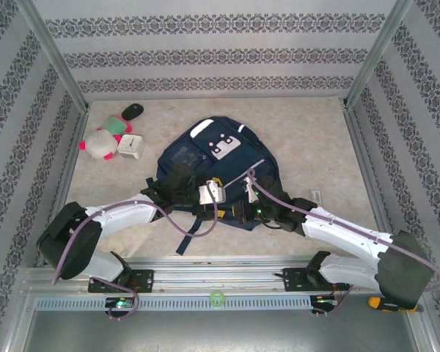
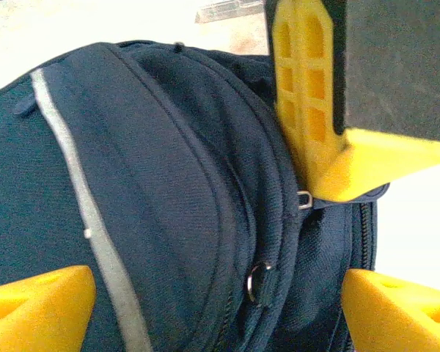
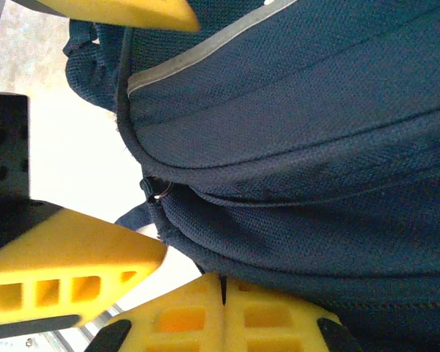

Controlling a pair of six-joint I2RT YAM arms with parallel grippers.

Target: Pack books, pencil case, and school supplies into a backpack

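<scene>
Two arms meet at the near end of the large dark navy fabric backpack (image 1: 205,158) in the top view. It lies flat mid-table on the beige mottled tabletop (image 1: 315,139), long axis near-to-far, white patches at the far end. Pink-and-white plush toy (image 1: 99,144) and white square clock (image 1: 132,146) sit far left, well apart from it. Fingertips are too small to read here. Left wrist view: left gripper (image 2: 220,282) has its jaws wide apart, straddling a zip seam, nothing held. Round metal zip pull (image 2: 259,280) sits in the gap, nearer the right-hand finger. The seam runs between the fingers, square to their closing line. One yellow lattice finger (image 2: 308,110) of the right arm touches the backpack just beyond, beside a second small pull. Right wrist view: right gripper (image 3: 224,293) has its pads pressed together at the backpack's edge; can't tell if fabric or a tab is nipped between them. The spread left fingers (image 3: 73,249) are also in frame here. Pull position reads best from the left wrist, closed pads from the right wrist, the backpack's lie from the top. Judgement: the step is opening the backpack. The left arm is nearer that pull and needs a small sideways shift, then a close. Risk: pinching loose fabric instead of the pull.
</scene>
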